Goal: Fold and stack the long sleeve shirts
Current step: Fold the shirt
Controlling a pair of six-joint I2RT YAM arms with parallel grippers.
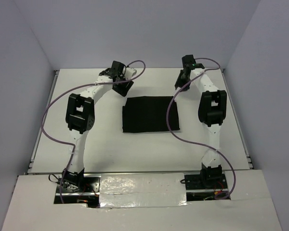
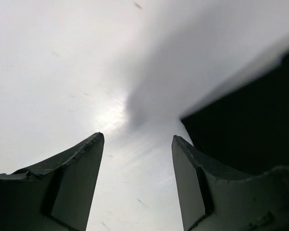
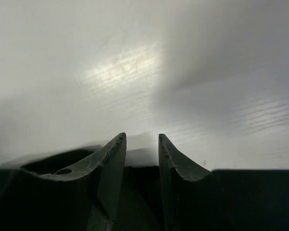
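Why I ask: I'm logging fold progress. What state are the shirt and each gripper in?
black long sleeve shirt: folded into a flat rectangle, lying loose, held by neither gripper.
left gripper: open wide, nothing between its fingers, just beside the shirt's edge.
right gripper: open by a narrow gap, nothing between its fingertips.
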